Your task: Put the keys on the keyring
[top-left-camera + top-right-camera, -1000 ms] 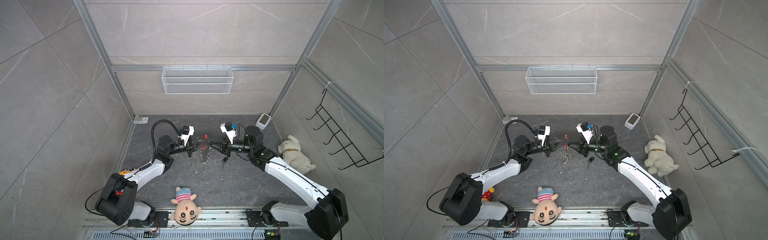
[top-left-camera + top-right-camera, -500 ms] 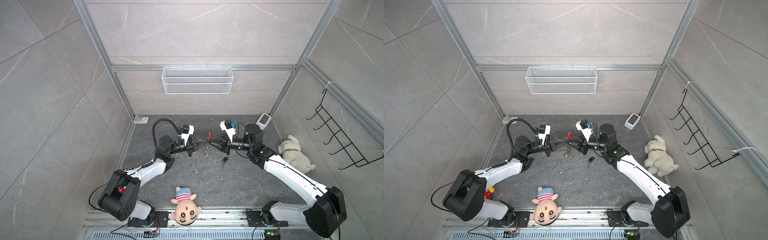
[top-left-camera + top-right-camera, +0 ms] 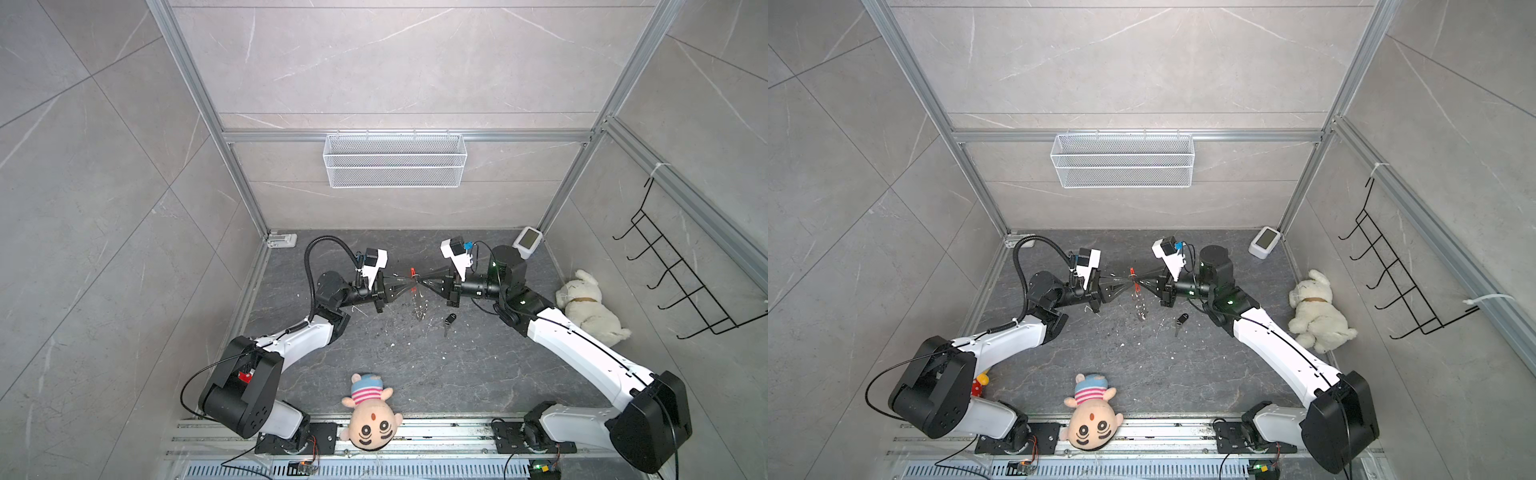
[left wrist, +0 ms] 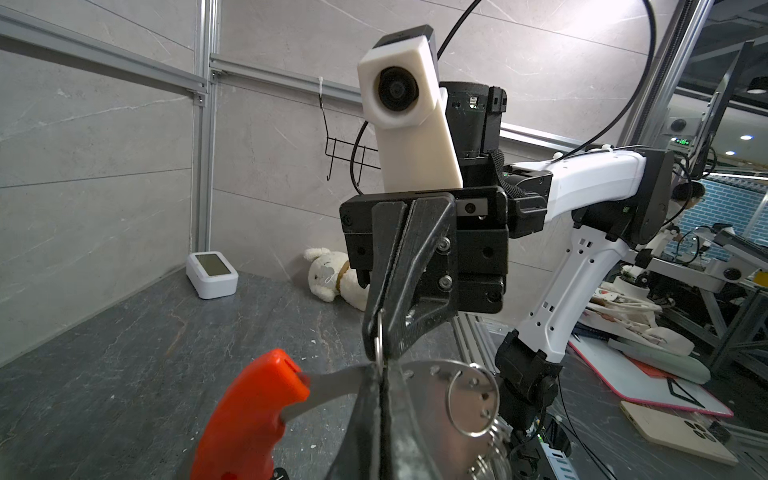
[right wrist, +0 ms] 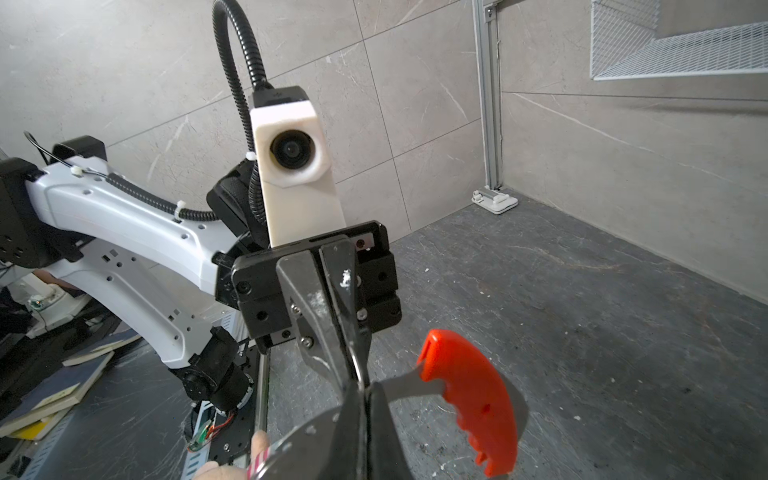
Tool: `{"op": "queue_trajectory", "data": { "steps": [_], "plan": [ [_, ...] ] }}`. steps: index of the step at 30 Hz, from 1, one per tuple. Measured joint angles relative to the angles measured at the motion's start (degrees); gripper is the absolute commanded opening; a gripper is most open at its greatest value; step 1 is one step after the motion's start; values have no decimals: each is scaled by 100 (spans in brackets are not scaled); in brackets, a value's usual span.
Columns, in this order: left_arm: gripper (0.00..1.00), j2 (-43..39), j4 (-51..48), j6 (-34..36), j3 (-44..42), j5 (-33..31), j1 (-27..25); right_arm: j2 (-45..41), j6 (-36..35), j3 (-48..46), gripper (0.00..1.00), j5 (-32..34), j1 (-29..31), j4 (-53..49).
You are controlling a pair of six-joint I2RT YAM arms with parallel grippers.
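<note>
On your dark stone floor (image 3: 478, 374) lie the keys (image 3: 449, 322) near the middle, a white plush dog (image 3: 590, 307) at the right wall, a white screen box (image 3: 528, 241) behind, a doll (image 3: 370, 411) in front.

The left arm (image 3: 299, 340) and right arm (image 3: 582, 345) wear glossy white shells between black joint housings. A ribbed black hose (image 3: 308, 266) runs to the left one's white wrist camera (image 5: 293, 166). The left gripper (image 5: 357, 376) and right gripper (image 4: 379, 353) are black, with wedge-shaped jaws fixed by silver screws.

In both wrist views the keyring (image 4: 440, 399) is cut off by the edge.
</note>
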Motion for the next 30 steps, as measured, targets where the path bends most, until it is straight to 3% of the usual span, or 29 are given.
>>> {"op": "queue_trajectory", "data": {
  "steps": [2,6,11,14,21,30],
  "plan": [
    [22,-107,-651,487,52,-57,4,-2,-291,138,0,131,15,-413],
    [24,-723,-2955,2114,238,-498,4,-9,-970,391,0,549,24,-1285],
    [23,-951,-5381,3899,1327,-870,44,-7,-1517,409,0,933,138,-1967],
    [23,-820,-6356,4614,1930,-852,63,15,-1722,446,0,1025,273,-2225],
    [23,-527,-7329,5202,2090,-531,63,24,-1878,549,0,981,372,-2409],
    [28,-431,-7447,5193,2090,-92,63,24,-1873,638,0,811,372,-2406]
  ]
}}
